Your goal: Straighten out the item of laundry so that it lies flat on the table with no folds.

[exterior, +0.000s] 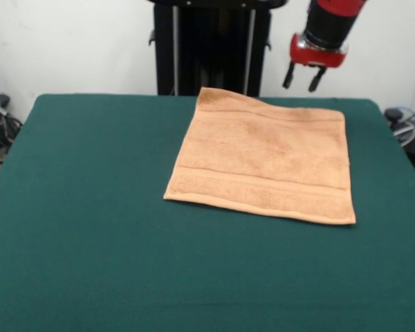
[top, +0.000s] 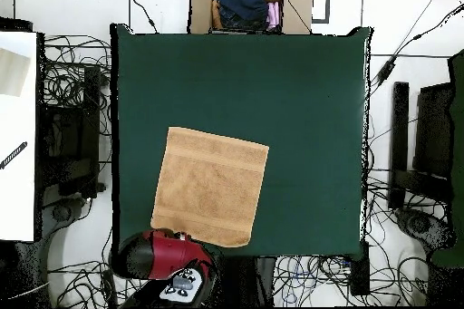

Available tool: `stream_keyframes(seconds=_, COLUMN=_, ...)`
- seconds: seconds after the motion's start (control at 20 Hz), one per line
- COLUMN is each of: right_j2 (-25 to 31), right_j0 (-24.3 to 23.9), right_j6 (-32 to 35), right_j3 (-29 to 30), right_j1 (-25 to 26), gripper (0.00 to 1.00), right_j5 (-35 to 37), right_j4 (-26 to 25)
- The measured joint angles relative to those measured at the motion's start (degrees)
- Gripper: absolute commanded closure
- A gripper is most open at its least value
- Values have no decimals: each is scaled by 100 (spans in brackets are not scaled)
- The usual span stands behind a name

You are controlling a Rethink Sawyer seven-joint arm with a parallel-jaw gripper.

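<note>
The peach-orange towel [exterior: 263,155] lies spread out on the green table [exterior: 90,207], right of centre toward the far edge and turned a little askew. Its border bands show; I see no label. In the overhead view the towel [top: 210,186] lies near the table's [top: 308,97] bottom-left edge. My gripper [exterior: 303,76] hangs in the air above the table's far edge, just beyond the towel's far right corner, open and empty. In the overhead view only the red arm [top: 168,255] shows, below the towel.
The black pedestal [exterior: 211,48] stands behind the far edge. A cardboard box of clothes [top: 249,6] sits beyond the table's top edge in the overhead view. Cables [top: 72,79] lie on the floor around the table. A white surface [top: 18,133] is at the left.
</note>
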Motion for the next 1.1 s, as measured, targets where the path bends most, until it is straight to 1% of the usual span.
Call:
stream_keyframes(seconds=0.15, right_j2=6, right_j0=-163, right_j6=0, right_j3=-2, right_j1=8, gripper=0, right_j5=-20, right_j4=0)
stream_keyframes(seconds=0.3, right_j2=6, right_j0=-191, right_j6=0, right_j3=-2, right_j1=8, gripper=0, right_j5=-20, right_j4=0)
stream_keyframes(seconds=0.6, right_j2=7, right_j0=-172, right_j6=0, right_j3=-1, right_j1=2, gripper=0, right_j5=-20, right_j4=0)
stream_keyframes(seconds=1.1, right_j2=7, right_j0=-133, right_j6=0, right_j3=-49, right_j1=-159, gripper=0, right_j5=-20, right_j4=-1)
